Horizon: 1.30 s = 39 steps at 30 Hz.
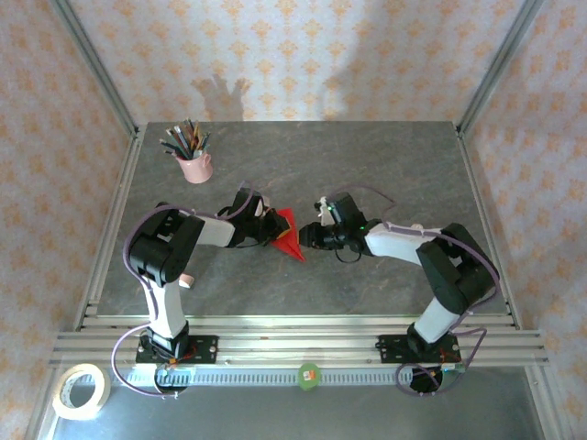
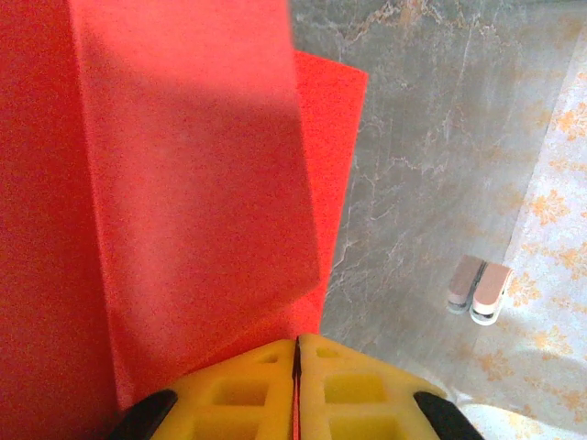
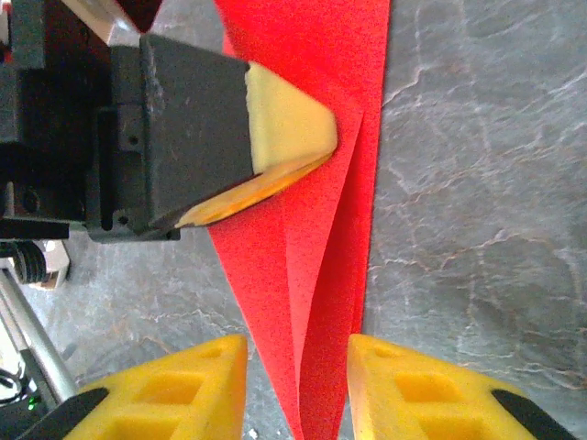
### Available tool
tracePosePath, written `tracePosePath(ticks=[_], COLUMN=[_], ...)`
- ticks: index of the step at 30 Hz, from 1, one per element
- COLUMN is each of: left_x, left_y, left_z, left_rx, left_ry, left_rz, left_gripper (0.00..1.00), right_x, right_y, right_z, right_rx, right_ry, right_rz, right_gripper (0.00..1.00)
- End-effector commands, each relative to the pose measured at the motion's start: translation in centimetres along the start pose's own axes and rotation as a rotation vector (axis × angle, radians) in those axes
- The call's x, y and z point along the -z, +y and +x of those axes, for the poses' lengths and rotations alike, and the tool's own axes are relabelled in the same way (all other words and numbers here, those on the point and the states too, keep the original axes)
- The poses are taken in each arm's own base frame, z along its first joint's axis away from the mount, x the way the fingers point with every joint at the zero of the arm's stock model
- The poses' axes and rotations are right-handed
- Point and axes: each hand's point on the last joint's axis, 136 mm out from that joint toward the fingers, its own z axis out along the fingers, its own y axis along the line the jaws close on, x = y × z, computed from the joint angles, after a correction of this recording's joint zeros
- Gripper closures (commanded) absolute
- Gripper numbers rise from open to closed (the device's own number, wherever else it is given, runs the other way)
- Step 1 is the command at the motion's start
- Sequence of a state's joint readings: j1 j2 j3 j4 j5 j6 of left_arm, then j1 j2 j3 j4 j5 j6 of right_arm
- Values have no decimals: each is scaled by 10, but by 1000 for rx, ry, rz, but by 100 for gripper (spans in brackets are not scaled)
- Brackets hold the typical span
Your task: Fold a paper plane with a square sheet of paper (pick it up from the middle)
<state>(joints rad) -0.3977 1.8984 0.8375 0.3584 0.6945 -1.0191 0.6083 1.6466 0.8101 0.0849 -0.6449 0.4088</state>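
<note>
Our left gripper (image 2: 296, 348) pinches the plane (image 2: 183, 183) steady, we judge; our right gripper (image 3: 298, 367) straddles its nose, parted, gripping nothing

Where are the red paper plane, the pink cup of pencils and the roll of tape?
red paper plane (image 1: 290, 235), top view, middle of its body.
pink cup (image 1: 194, 169), top view, its side wall.
roll of tape (image 1: 62, 399), top view, its left band.

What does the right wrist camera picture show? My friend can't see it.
A red paper plane has its pointed end between the open yellow fingers of the right gripper. The left gripper, shut, pinches the plane from the upper left, over a grey marbled table.
</note>
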Motion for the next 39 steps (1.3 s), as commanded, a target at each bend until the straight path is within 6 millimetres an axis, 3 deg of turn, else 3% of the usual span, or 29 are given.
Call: tracePosePath(ticks=[1, 18, 39], left_x=[-7, -6, -4], left_y=[37, 30, 16], left_z=[10, 9, 8], left_rx=[33, 27, 18], left_ry=[26, 27, 32], left_rz=[-117, -95, -48], left_gripper=[87, 86, 85], right_x=[-6, -27, -36], right_y=[12, -1, -23], right_z=[0, 25, 51], right_rx=[1, -16, -103], right_ry=[35, 137, 193], right_rz=[-34, -20, 1], right_gripper=[67, 82, 84])
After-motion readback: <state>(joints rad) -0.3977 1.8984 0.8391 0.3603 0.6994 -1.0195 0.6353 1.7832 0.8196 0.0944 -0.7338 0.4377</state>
